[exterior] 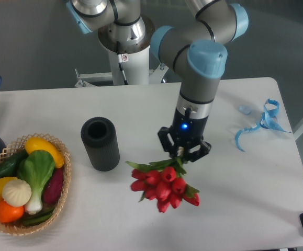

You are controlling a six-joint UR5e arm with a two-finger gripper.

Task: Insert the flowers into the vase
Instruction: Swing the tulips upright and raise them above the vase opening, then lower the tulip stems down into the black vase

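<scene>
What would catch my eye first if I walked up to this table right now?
Probably the red flowers, hanging buds-down from the robot's hand near the middle of the table. Left of them stands the black vase, mouth empty. At the far left edge a wicker basket brims with colourful vegetables.

A matt, ribbed black vase [100, 137], a woven wicker basket [62, 193], and a smooth white table [245, 198].
</scene>
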